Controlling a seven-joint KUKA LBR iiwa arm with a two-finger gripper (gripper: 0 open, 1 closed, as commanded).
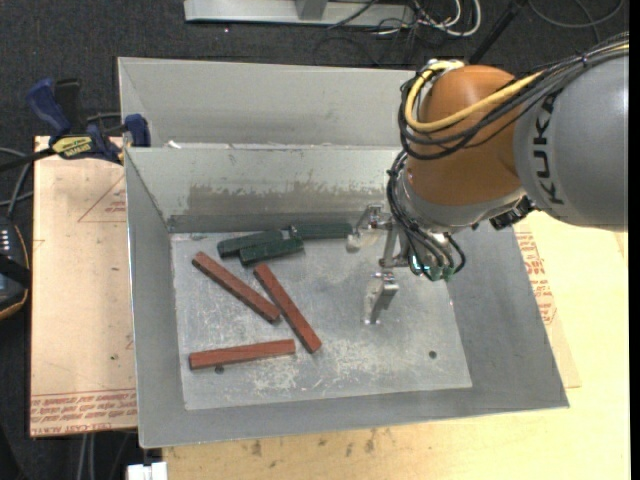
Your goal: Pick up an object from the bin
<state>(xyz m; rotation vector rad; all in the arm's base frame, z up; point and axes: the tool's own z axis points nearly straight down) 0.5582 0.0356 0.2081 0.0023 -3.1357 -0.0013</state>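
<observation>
A grey metal bin [250, 173] is seen from above, with its back wall at the top and its flat, scuffed floor below. A large grey robot arm [590, 138] reaches in over the bin's right edge. Its wrist carries a rounded orange cover [465, 133], with yellow and black cables [440, 73] looped over it.

Below the cover, the gripper [377, 308] points down at the bin floor, right of the floor's middle and closer to the right wall than to the left. Its tip is low over bare metal, or touching it; the view does not show which. Whether its jaws are apart or together cannot be told. Nothing can be seen in the gripper.

The loose things lie mostly in the left half of the floor. Nearest the gripper is a slanted red-brown bar [288, 309], running from near the floor's middle down toward the front edge. A second red-brown bar [237, 288] lies just beside it on the left, slanted much the same way, and its lower end is close to the first bar. A third red-brown bar [243, 354] lies almost level near the front left corner. Along the back wall is a small cluster of dark green pieces [262, 246], with a long dark green strip [322, 231] stretching from them toward the gripper's side.
</observation>
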